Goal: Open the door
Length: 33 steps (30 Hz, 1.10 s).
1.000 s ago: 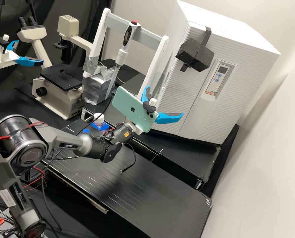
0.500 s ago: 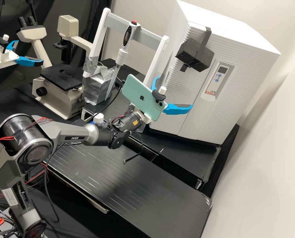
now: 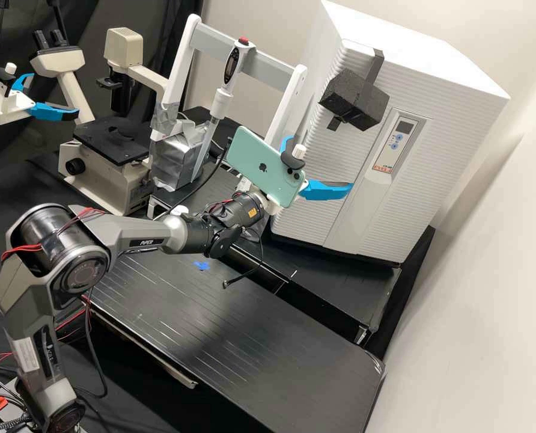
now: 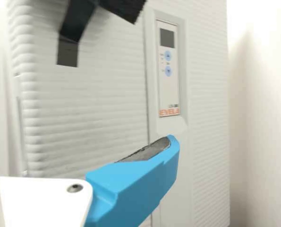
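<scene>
The gripper (image 3: 321, 164) is in front of the white cabinet's ridged door (image 3: 340, 147), below and left of the black block (image 3: 355, 99) strapped on its upper part. Its blue fingers are spread apart with nothing between them. In the wrist view, the gripper (image 4: 81, 143) has one blue finger large before the door (image 4: 93, 104), its tip overlapping the strip below the control panel (image 4: 168, 71); I cannot tell whether it touches. The block (image 4: 123, 7) is partly cut off there. The door stands closed against the cabinet.
Left of the cabinet are a white frame (image 3: 289, 111) with an upright pipette and a foil-wrapped block (image 3: 176, 159). A microscope (image 3: 109, 138) stands further left, near a second arm's gripper (image 3: 30, 105). A wall (image 3: 496, 270) borders the right.
The gripper has moved up and to the right toward the cabinet, by less in the last half second. Its fingers have stayed apart; door and block look unchanged.
</scene>
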Motion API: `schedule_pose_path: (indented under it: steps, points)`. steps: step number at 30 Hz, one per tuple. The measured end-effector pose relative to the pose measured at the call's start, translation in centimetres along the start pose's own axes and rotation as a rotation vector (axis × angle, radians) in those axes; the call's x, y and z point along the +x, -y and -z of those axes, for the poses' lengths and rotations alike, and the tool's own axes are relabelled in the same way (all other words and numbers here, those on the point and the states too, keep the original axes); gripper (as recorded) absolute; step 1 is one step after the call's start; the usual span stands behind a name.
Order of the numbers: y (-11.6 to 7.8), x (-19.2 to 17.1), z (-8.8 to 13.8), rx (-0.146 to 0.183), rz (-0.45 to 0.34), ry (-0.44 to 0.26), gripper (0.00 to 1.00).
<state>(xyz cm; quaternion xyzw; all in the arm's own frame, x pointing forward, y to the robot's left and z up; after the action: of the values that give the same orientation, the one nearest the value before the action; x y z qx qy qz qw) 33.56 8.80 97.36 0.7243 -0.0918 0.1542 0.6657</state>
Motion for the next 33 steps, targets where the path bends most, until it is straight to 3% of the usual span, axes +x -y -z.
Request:
schedule_pose_path:
  steps: [3,15,27,33]
  points:
    - [0.00,0.17,-0.26,0.022,-0.012,0.014,0.00]
    - [0.13,0.24,-0.42,0.022,-0.009,0.019,0.00]
    - [0.11,0.24,-0.43,0.008,-0.005,0.016,0.00]
    - [0.20,0.24,-0.36,-0.014,0.004,0.008,0.00]
